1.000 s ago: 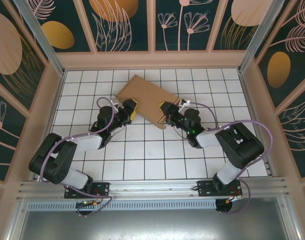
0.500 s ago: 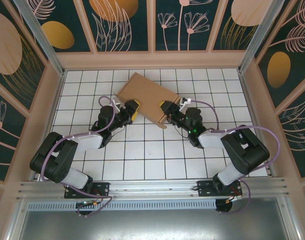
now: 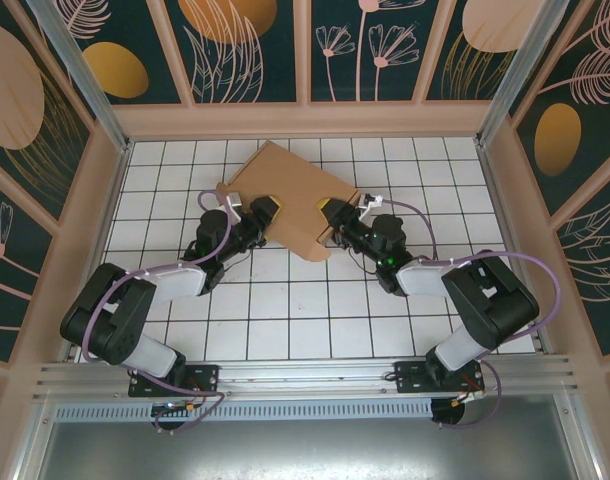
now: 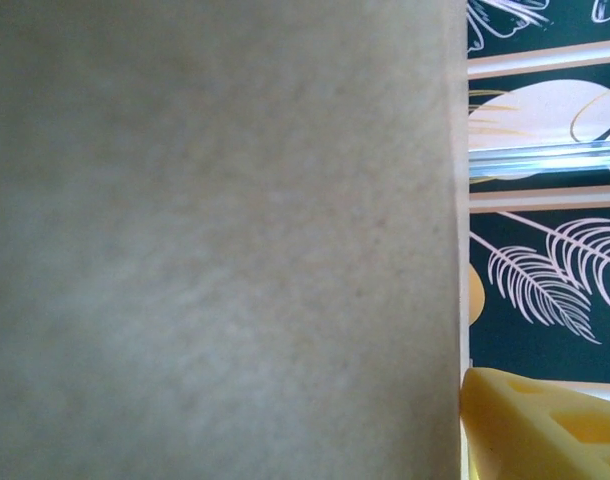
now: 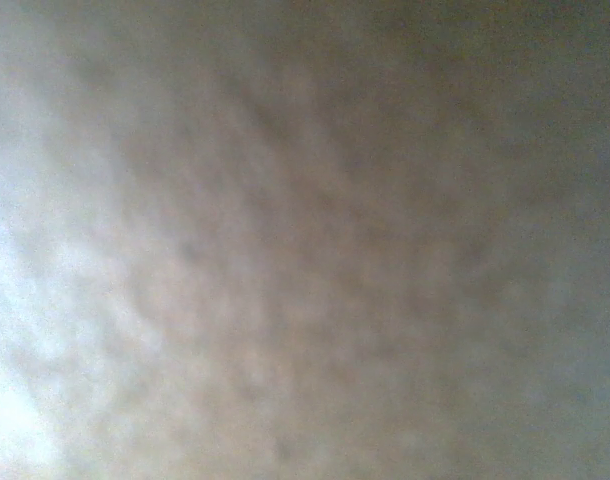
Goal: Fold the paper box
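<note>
Near centre of the top view, left gripper [image 3: 266, 211] at the left edge of the paper box [image 3: 288, 193], right gripper [image 3: 330, 214] at its right edge. Open or clamped: left open, cannot tell for right. Brown box between both, just above centre, over the white gridded table [image 3: 285, 305].

You're looking at a lab robot cell: a white, black-gridded table [image 3: 285, 300], fenced by dark teal leaf-printed wall panels [image 3: 255, 70], with a bare aluminium rail [image 3: 305, 376] along its near edge.

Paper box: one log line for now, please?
paper box: between grippers | left gripper: at left edge | right gripper: at right edge | hold: unclear
</note>
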Motion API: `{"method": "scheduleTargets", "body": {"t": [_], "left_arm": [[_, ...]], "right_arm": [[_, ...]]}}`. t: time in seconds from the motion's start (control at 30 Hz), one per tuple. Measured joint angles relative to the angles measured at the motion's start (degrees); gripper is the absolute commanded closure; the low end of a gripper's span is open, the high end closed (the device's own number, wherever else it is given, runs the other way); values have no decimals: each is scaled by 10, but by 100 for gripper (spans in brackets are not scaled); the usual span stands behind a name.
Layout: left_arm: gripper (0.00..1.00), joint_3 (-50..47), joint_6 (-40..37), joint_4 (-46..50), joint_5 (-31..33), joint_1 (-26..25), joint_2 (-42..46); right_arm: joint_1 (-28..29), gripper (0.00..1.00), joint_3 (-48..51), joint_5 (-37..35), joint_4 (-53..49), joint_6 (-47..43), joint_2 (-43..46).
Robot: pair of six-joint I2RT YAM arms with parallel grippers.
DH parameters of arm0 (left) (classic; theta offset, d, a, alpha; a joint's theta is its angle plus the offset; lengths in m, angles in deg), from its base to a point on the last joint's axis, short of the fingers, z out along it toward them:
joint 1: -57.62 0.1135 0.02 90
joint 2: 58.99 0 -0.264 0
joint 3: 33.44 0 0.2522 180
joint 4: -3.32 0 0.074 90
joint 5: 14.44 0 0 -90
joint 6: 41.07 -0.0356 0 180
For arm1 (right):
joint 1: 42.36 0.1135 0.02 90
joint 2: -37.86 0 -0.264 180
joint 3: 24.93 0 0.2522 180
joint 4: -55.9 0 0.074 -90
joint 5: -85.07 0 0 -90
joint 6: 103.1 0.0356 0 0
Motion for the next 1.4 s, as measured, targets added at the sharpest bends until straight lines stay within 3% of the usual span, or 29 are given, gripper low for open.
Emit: {"method": "scheduleTargets", "body": {"t": [0.2,0.47,0.63,0.9,1.03,1.13,1.3,1.4], "left_arm": [[28,7,-9,-10,41,-4,29],[45,11,-17,-47,78,-5,39],[54,11,3,-43,86,-5,49],[56,10,5,20,105,-5,101],[56,10,5,75,125,-7,133],[56,11,7,109,136,-13,165],[59,13,-2,207,167,-11,210],[61,23,-2,284,175,-11,215]], "right_arm": [[23,48,-2,0,100,75,-44],[36,47,-14,-7,179,140,-89],[38,35,-15,6,198,150,-93],[44,17,-13,27,180,130,-73],[29,10,9,45,88,68,12],[-2,1,28,49,-37,-8,118],[-63,3,1,23,-215,-192,241],[-54,7,-30,-16,-288,-350,268]]}}
